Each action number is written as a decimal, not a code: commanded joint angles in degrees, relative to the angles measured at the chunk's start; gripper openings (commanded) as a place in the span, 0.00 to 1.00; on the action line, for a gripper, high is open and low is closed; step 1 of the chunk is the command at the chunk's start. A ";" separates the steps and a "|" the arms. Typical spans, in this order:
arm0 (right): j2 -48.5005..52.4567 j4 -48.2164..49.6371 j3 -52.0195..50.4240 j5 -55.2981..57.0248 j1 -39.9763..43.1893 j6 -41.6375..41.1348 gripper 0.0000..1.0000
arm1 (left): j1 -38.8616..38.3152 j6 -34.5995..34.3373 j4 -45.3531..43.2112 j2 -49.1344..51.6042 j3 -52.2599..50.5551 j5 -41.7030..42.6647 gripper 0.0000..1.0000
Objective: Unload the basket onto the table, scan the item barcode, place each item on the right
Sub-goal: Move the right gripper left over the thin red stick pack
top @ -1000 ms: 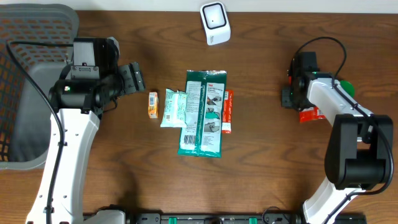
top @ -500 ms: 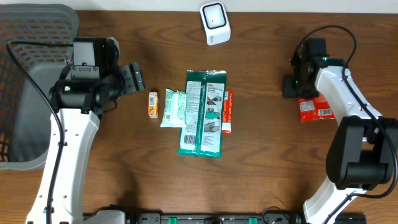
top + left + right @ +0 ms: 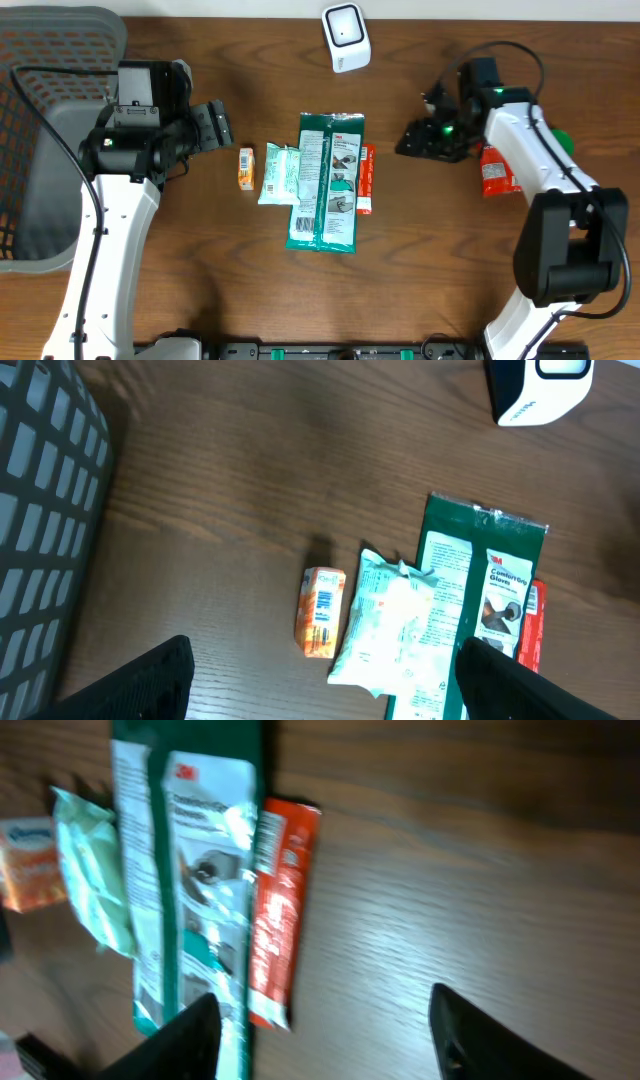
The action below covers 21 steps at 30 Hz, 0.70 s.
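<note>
The white barcode scanner (image 3: 345, 37) stands at the table's far edge. In the middle lie a small orange box (image 3: 246, 168), a pale green pouch (image 3: 280, 173), a long green 3M pack (image 3: 328, 180) and a thin red sachet (image 3: 365, 178). A red packet (image 3: 497, 172) lies apart at the right. My right gripper (image 3: 420, 140) hovers open and empty between the red sachet (image 3: 275, 910) and that packet. My left gripper (image 3: 215, 125) stands open and empty, left of the orange box (image 3: 320, 612).
A grey mesh basket (image 3: 50, 150) fills the left edge, close beside the left arm. A green object (image 3: 560, 140) shows behind the right arm. Bare wood lies in front of the items.
The right gripper has opened and swung left toward the middle items, leaving the red packet lying at the right. The left arm has not moved.
</note>
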<state>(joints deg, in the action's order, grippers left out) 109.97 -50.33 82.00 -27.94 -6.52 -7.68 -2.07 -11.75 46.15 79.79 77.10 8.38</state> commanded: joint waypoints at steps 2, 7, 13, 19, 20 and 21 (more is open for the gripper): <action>-1.01 3.28 -1.53 5.38 -5.40 -8.94 0.59 | 0.17 0.79 0.13 0.15 0.11 -0.76 0.84; -0.98 6.84 -3.78 17.40 -12.81 -14.64 0.56 | 0.17 0.79 0.13 0.15 0.11 -0.76 0.84; -0.98 12.13 -7.41 29.53 -21.09 -17.64 0.50 | 0.17 0.79 0.13 0.15 0.11 -0.74 0.84; -0.98 15.89 -12.07 36.06 -26.58 -18.69 0.42 | 0.17 0.79 0.13 0.15 0.11 -0.76 0.85; -0.98 15.98 -12.72 36.98 -27.08 -18.99 0.41 | 0.17 0.79 0.13 0.15 0.11 -0.76 0.84; -0.98 15.91 -13.11 37.83 -27.32 -19.37 0.40 | 0.17 0.79 0.13 0.15 0.11 -0.76 0.84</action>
<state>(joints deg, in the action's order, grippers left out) 109.97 -34.63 70.46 3.49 -32.95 -25.02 -2.07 -11.75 46.15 79.79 77.10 8.38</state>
